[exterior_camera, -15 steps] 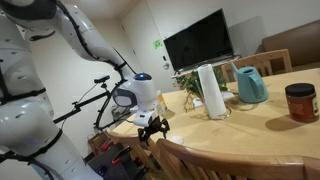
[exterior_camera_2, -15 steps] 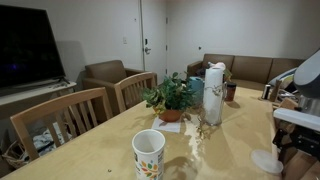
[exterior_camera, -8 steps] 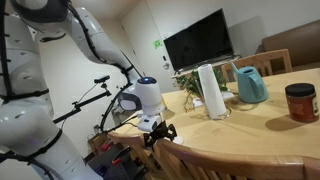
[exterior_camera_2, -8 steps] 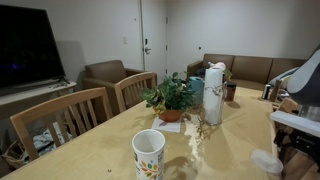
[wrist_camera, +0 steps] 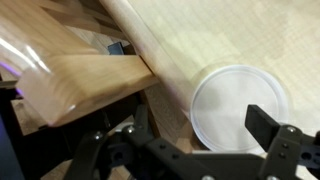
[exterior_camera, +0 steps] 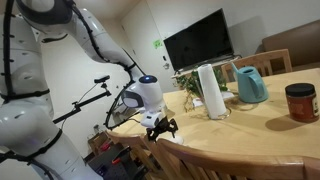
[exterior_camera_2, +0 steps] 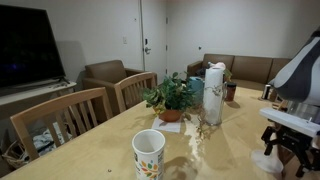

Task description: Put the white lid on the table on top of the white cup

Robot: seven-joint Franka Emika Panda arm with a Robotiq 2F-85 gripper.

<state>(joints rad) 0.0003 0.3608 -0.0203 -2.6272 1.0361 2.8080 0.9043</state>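
The white cup [exterior_camera_2: 149,154] is small, with yellowish marks, and stands upright near the table's front edge in an exterior view. The white lid [wrist_camera: 240,105] lies flat on the table by the edge; it also shows in an exterior view [exterior_camera_2: 267,163]. My gripper [wrist_camera: 178,138] hangs just above the lid, open and empty, with the lid under its right finger [wrist_camera: 268,125]. The gripper shows in both exterior views [exterior_camera_2: 288,152] [exterior_camera: 160,127]. The cup stands far from the gripper, across the table.
A tall white paper roll [exterior_camera_2: 213,93], a potted plant [exterior_camera_2: 170,98], a teal pitcher [exterior_camera: 250,85] and a red jar [exterior_camera: 300,102] stand on the wooden table [exterior_camera_2: 205,160]. Wooden chairs [wrist_camera: 70,85] [exterior_camera: 215,160] sit close to the table edge beside the gripper.
My gripper has moved in over the lid and come lower. The cup and lid have not moved.
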